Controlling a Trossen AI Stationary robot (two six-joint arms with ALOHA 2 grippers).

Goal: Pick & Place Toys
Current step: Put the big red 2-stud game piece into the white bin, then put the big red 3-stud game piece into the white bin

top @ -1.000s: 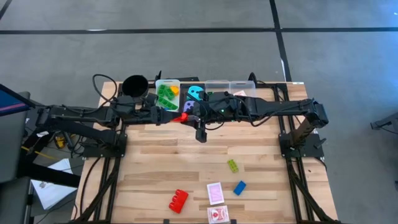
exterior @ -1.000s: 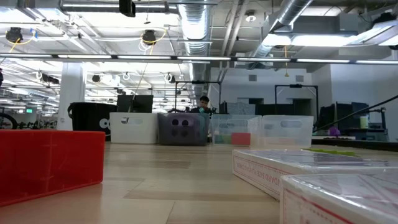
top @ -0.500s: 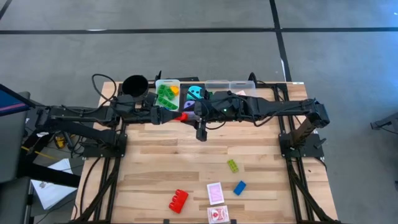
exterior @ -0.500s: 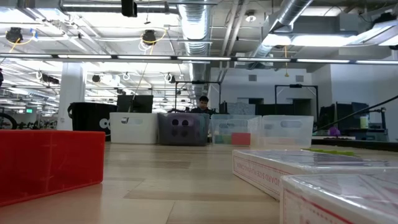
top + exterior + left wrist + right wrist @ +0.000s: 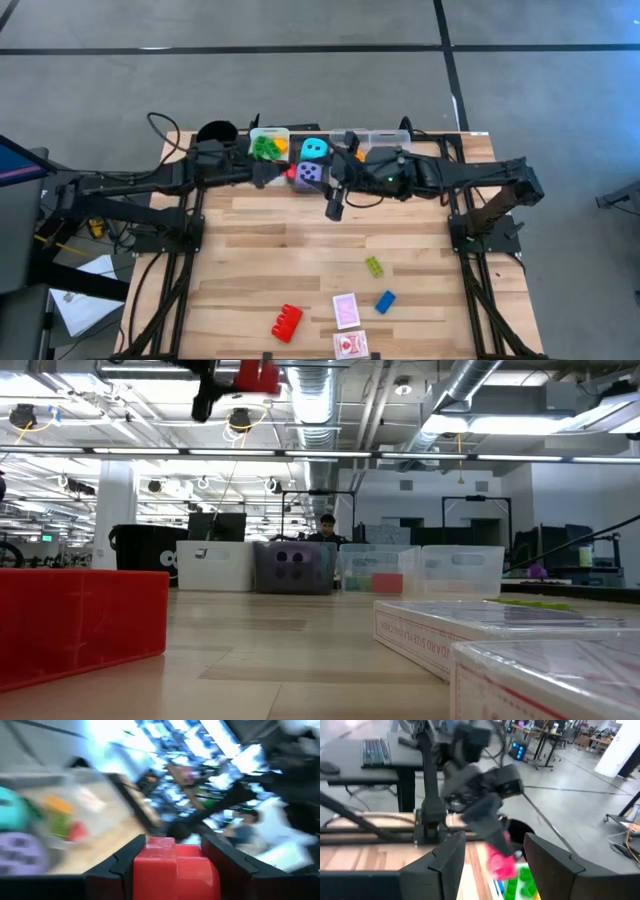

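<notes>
The small red plastic building brick [image 5: 175, 870] sits clamped between the two dark fingers of the left end effector [image 5: 170, 862], which is closed on it and holds it in the air at the far edge of the worktop [image 5: 300, 250], just beside the row of clear rectangular plastic bins [image 5: 372, 138]; it is probably carried there so it can be dropped in with the sorted toys. In the high view the brick [image 5: 288, 172] shows only as a red speck next to the purple soft die [image 5: 310, 173] and the cyan soft die [image 5: 315, 148], with green and orange bricks [image 5: 266, 148] already lying in the white-walled bin. The right end effector [image 5: 335, 205] hangs just beside, its fingers apart and nothing between them, probably standing clear while the left arm delivers. Still scattered on the near part of the worktop are a bigger red toothed brick [image 5: 286, 322], a yellow-green brick [image 5: 374, 266], a blue brick [image 5: 385, 301] and two red-and-white cards [image 5: 346, 310], so much of the task looks undone. The left wrist view shows the grip most clearly; the low view shows how high the brick [image 5: 257, 375] rides above the wood, which the overhead picture cannot give; the right wrist view sees the left arm from the front, a pinkish-red brick [image 5: 500, 860] at its tip above green bricks.
</notes>
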